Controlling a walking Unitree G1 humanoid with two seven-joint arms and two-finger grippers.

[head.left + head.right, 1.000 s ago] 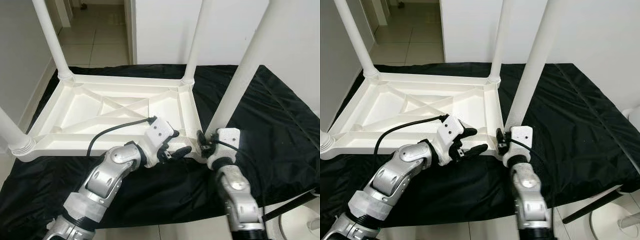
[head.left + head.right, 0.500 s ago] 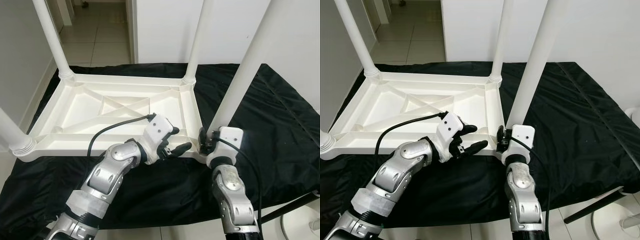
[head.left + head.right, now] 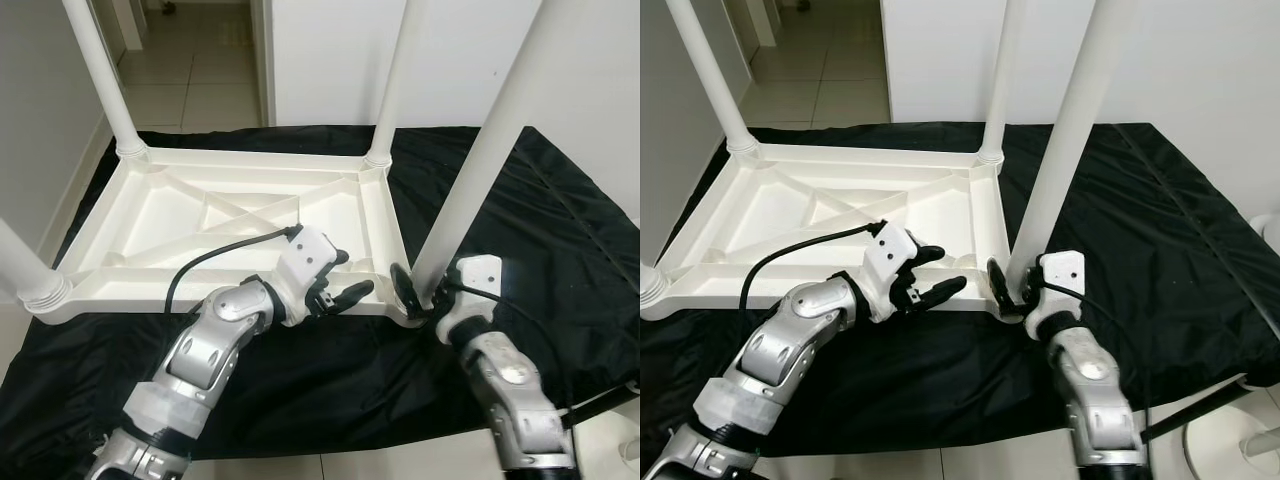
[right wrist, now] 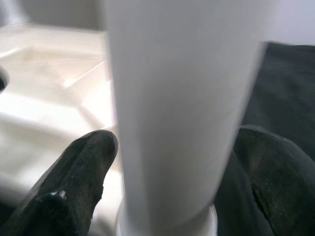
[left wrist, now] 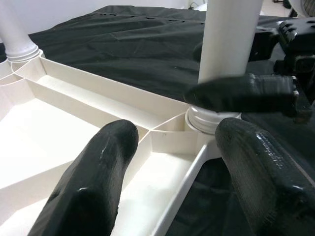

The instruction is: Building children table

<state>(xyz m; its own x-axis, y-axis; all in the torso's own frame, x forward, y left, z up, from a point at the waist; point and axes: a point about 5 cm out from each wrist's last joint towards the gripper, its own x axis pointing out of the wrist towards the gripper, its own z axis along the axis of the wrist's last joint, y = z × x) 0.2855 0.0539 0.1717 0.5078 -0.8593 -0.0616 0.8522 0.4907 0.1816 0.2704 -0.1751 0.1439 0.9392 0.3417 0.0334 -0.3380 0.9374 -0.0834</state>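
"Where is the table?"

"The upturned white plastic children's table (image 3: 240,215) lies on black cloth (image 3: 560,230). Your right gripper (image 3: 1012,288) straddles, unclenched, the smooth white near leg (image 3: 470,170); your left gripper (image 3: 338,284) gapes beside it. Light, rigid, probably slippery: grasp low, at the socket."

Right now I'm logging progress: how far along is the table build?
All four legs stand in the upturned tabletop. In hand: the right gripper straddles the near right leg at its socket while the open left gripper hovers nearby. Left: confirm seating, flip the table.
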